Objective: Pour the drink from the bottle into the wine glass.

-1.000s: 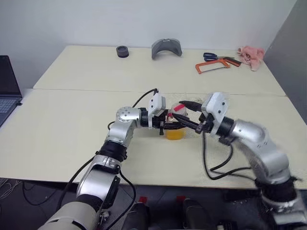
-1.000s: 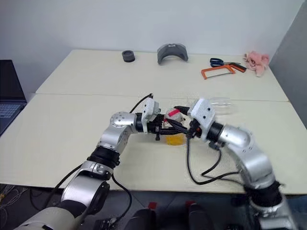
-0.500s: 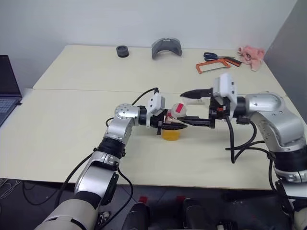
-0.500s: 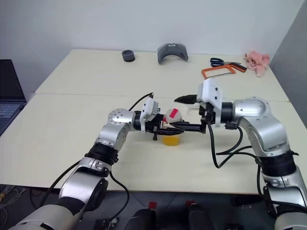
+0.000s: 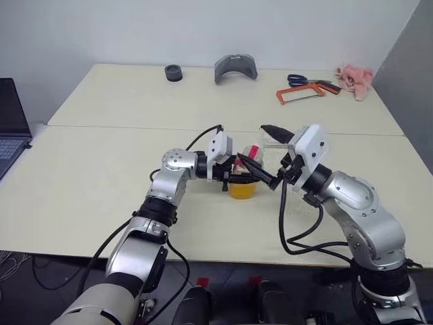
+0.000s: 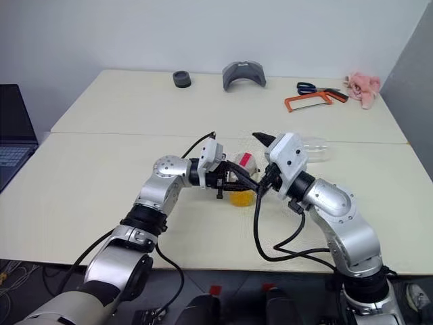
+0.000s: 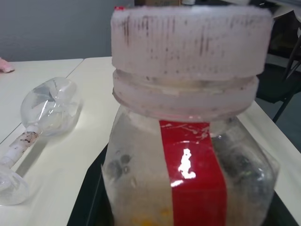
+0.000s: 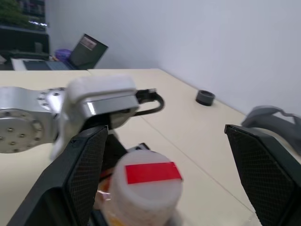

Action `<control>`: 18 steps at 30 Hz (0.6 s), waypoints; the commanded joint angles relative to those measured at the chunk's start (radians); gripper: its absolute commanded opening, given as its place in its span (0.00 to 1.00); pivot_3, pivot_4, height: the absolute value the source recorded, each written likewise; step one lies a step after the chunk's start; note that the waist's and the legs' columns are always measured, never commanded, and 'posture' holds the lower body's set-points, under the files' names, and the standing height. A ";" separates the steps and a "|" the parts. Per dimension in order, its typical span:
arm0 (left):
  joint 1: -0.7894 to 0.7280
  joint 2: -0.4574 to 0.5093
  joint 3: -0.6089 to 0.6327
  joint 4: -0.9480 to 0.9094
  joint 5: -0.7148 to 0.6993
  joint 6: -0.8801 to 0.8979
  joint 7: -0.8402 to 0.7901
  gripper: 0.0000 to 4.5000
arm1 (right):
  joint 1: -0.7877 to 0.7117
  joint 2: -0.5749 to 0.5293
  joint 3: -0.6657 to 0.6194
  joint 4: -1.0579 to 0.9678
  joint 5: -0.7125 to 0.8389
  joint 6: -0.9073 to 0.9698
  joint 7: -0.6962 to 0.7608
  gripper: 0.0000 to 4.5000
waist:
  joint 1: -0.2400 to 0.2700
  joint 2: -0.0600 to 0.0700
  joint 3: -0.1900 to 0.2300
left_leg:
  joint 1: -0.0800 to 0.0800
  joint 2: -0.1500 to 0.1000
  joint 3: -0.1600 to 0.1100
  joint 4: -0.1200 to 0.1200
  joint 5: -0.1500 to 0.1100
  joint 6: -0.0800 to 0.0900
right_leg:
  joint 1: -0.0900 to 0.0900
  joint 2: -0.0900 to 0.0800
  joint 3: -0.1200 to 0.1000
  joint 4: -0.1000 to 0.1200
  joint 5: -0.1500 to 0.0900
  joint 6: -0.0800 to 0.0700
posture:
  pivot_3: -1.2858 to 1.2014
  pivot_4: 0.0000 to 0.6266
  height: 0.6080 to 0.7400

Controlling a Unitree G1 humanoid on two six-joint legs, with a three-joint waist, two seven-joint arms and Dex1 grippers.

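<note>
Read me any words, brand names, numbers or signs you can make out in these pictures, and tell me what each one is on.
No readable text anywhere.
Bottle: its red label strip is plain, with no letters or numbers to make out.
Cap: a plain red rectangle on top, no writing.
Laptop: keyboard markings too small to read.
Hacksaw and scissors: no marking can be read.
</note>
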 commanded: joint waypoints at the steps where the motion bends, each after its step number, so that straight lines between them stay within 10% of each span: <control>1: -0.024 -0.011 0.008 -0.015 -0.014 -0.001 -0.001 0.37 | 0.011 -0.015 -0.004 -0.018 -0.029 -0.030 -0.009 0.94 | 0.001 0.000 0.000 | 0.000 0.000 0.000 0.000 0.000 0.000 | 0.000 0.000 0.000 0.000 0.000 0.000 | 0.52 0.24 1.00; 18: -0.018 -0.027 0.021 -0.020 -0.024 0.017 0.024 0.37 | 0.044 -0.019 -0.017 -0.021 -0.054 -0.020 -0.042 0.94 | 0.001 0.000 0.000 | 0.000 0.000 0.000 0.000 -0.002 0.003 | 0.000 0.000 0.000 0.000 0.000 0.000 | 0.52 0.24 1.00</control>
